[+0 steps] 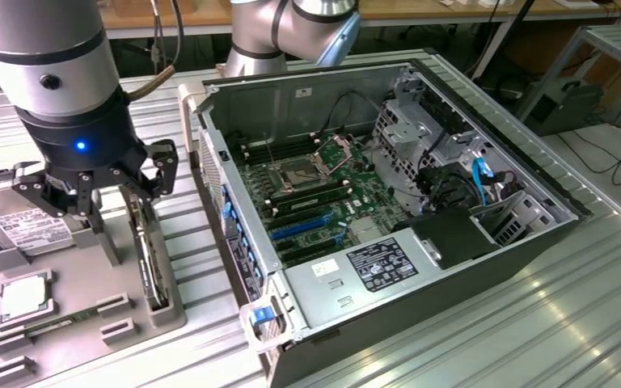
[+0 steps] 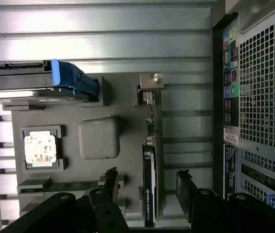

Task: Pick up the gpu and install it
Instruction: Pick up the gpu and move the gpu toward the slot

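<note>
The gpu's [image 2: 149, 194] edge strip carries the brand "NVIDIA"; the words after it are too small to read. Print on the power supply's black label [image 1: 381, 265], the hard drive's white label [image 1: 25, 220] and the computer case's coloured stickers [image 2: 231, 63] is illegible.

Robotics lab or workshop. Opened black desktop computer tower [image 1: 472, 291] stood beside fingers [image 2: 185, 189], grey moulded parts tray [image 2: 123, 160] lay under them, on ribbed silvery metal workbench [image 1: 569, 323]. Wooden benches [image 1: 419, 10], loose black cables [image 1: 613, 153], grey metal rack [image 1: 613, 40] beyond.
</note>
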`<action>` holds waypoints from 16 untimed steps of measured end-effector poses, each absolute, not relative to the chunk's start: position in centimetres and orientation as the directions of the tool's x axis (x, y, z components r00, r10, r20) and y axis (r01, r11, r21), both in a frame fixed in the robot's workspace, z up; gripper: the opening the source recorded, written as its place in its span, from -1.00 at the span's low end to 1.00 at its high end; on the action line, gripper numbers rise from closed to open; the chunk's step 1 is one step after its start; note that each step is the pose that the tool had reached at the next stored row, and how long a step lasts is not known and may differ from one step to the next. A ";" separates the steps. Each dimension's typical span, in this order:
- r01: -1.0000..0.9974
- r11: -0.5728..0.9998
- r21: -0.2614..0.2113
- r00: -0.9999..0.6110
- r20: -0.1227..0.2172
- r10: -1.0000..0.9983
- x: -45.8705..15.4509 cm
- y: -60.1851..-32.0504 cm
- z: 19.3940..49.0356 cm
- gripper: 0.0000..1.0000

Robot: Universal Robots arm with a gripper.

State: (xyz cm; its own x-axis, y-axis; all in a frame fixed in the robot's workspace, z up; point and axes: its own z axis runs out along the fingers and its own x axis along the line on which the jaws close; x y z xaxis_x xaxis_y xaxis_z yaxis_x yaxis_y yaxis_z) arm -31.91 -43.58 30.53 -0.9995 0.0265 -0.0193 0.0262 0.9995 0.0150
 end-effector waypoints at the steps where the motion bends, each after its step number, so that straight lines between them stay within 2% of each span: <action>1: 0.026 1.000 0.015 -0.999 -0.019 0.027 -31.9 -43.6 30.4 0.21; 16: 0.026 1.000 0.015 -0.999 -0.019 0.027 -31.4 -44.6 27.6 0.21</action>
